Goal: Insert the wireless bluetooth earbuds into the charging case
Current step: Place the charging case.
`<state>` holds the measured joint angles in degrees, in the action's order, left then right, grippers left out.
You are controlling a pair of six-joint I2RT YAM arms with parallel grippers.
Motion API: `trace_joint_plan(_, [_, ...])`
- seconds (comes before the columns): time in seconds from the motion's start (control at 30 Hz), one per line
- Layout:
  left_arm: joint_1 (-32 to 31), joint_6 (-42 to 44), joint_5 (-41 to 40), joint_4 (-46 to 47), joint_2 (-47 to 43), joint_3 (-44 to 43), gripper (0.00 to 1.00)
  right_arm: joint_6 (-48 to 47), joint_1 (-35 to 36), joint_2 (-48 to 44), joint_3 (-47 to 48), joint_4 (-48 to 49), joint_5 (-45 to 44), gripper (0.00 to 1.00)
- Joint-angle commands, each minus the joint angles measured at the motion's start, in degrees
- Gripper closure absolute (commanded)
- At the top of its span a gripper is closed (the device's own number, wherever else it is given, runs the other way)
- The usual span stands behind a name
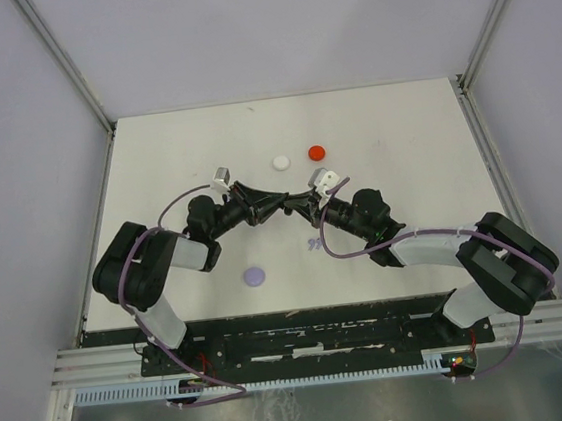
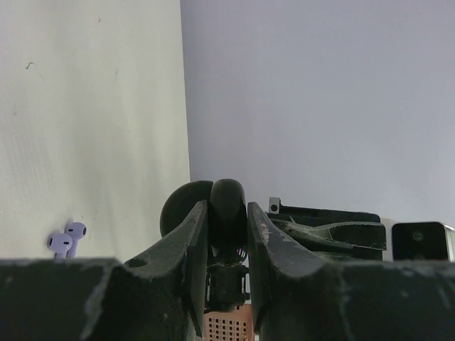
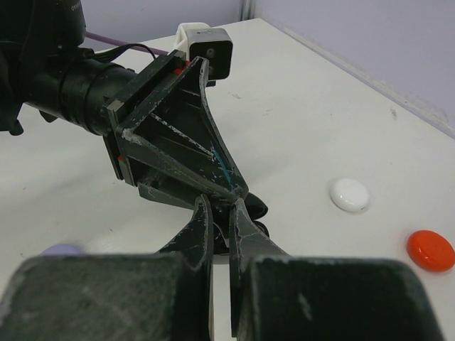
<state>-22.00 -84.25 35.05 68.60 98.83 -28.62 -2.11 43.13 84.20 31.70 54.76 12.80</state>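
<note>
1. Grey walls (image 1: 272, 30) box in a white table (image 1: 406, 157), and both arms meet above its middle.
2. The left gripper (image 2: 227, 213) is clamped on a black round case (image 2: 227, 192). The case is held on edge, its narrow rim toward the wrist camera. A rounded flap beside it is probably the open lid.
3. The right gripper (image 3: 220, 206) has its fingers pressed together. Its tips aim straight at the case, touching it or just beside it. No earbud sits between them.
4. The lavender earbuds (image 2: 67, 238) lie side by side on the table, toward the near edge from the meeting grippers. The right arm looks nearer. Their stem direction is too small to judge.
5. Further out, a white disc (image 3: 350, 195) and a red disc (image 3: 430, 250) lie toward the far edge. A lavender disc (image 1: 255, 276) lies toward the near edge on the left arm's side.
6. No brand or label is legible, and the letters on the left arm's housing are cut off.
</note>
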Motion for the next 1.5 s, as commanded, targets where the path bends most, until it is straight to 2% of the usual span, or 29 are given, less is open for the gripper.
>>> trace_joint_plan(0.0, [-0.29,2.43,0.67,1.09,-2.67,-2.05,0.97,-0.62,0.42,0.52,2.31,1.90,-0.57,0.99])
trace_joint_plan(0.83, [-0.47,1.03,0.99,2.52,-3.66,-2.57,0.97,-0.72,0.40,1.09,2.55,0.66,-1.62,0.98])
trace_joint_plan(1.17, [-0.50,1.14,0.22,1.66,-4.27,-2.92,0.97,-0.28,0.42,-0.99,2.52,-1.35,-2.47,0.65])
trace_joint_plan(1.47, [-0.36,1.81,-0.57,1.43,-2.42,-3.46,0.97,2.07,0.37,-10.74,-0.46,1.91,-8.03,0.53])
